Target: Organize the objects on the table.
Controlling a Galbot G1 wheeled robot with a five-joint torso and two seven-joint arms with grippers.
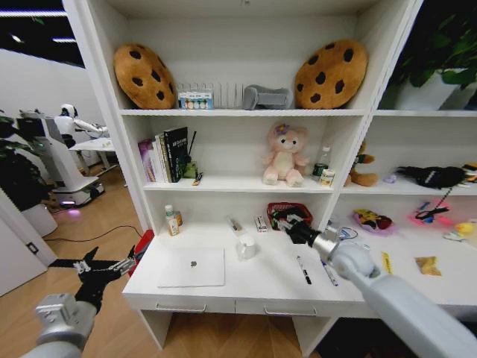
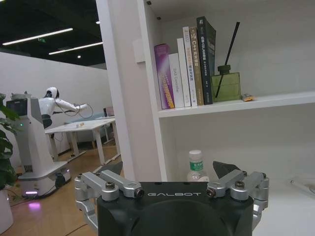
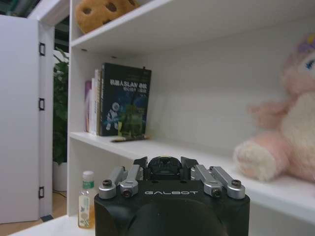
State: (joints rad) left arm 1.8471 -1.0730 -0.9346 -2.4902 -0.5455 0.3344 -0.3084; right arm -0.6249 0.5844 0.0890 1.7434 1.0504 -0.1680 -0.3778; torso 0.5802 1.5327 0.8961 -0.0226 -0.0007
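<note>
The right gripper (image 1: 289, 221) hangs above the back of the long white desk (image 1: 261, 287), its fingers drawn close together around a small dark object (image 3: 164, 167) with a yellowish spot; what that object is cannot be told. The left gripper (image 1: 95, 265) waits off the desk's left end, over the wooden floor, its fingers (image 2: 226, 169) spread wide with nothing between them.

A slim silver laptop (image 1: 191, 267) lies closed and flat near the desk's front left, lid up. To its right, two dark pens (image 1: 304, 270) lie side by side near the front edge, slightly apart, below the right arm. A white mug stands just beyond the laptop's right corner, between it and the right gripper. A little bottle with a white cap (image 1: 171, 221) stands upright at the back left, against the shelving unit's wall.

Behind the right gripper a red basket (image 1: 288, 210) sits at the back of the desk. On the shelf above, a row of books (image 1: 165, 154) stands beside a green diffuser bottle (image 2: 226, 86); a pink plush toy (image 1: 283, 155) sits farther right. Two cookie-shaped cushions (image 1: 144, 75) lean on the top shelf.
</note>
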